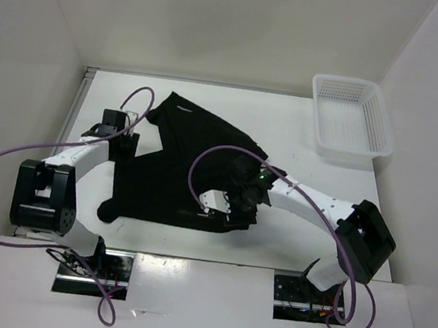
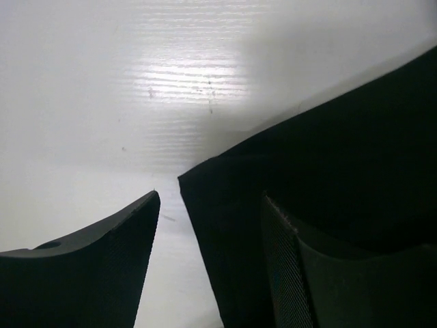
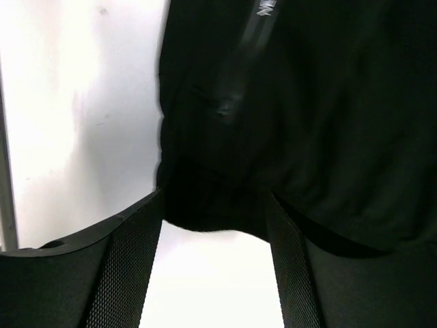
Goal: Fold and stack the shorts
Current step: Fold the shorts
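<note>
The black shorts lie spread on the white table, partly folded, with a small pale mark near the far edge. My left gripper is at their left edge. In the left wrist view a corner of the shorts lies between the spread fingers of the left gripper, which is open. My right gripper hovers over the near right part. The right gripper is open too, with a rounded edge of the shorts reaching between its fingertips, unclamped.
A white mesh basket stands at the back right corner of the table. Purple cables loop over both arms. White walls close in the table on the left, back and right.
</note>
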Controlling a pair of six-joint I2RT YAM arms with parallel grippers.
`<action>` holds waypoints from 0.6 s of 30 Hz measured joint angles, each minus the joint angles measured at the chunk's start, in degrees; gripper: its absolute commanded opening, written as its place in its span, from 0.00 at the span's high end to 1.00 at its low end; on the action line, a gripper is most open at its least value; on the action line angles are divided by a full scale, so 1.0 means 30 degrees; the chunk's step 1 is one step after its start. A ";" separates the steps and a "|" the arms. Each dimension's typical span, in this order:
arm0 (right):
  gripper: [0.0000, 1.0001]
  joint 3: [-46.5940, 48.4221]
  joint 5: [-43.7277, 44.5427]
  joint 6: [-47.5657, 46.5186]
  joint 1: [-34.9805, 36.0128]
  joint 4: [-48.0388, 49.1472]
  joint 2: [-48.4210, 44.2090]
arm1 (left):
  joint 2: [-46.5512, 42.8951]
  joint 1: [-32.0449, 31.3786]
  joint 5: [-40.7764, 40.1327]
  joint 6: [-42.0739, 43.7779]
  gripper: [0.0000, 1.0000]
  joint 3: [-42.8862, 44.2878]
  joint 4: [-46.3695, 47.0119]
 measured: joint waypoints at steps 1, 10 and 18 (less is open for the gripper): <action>0.35 -0.0197 0.0044 -0.0029 0.0102 0.0000 0.0000 | 0.0379 0.0000 0.0022 0.0000 0.32 0.0000 0.0284; 0.73 -0.2958 0.0546 -0.0415 0.1056 0.1428 0.0117 | 0.2412 0.0000 0.0117 -0.0015 0.60 -0.0248 0.1931; 1.00 -0.3534 0.0940 -0.0903 0.1056 0.1566 -0.0124 | 0.2448 -0.0015 0.0874 0.0000 1.00 -0.0248 0.1872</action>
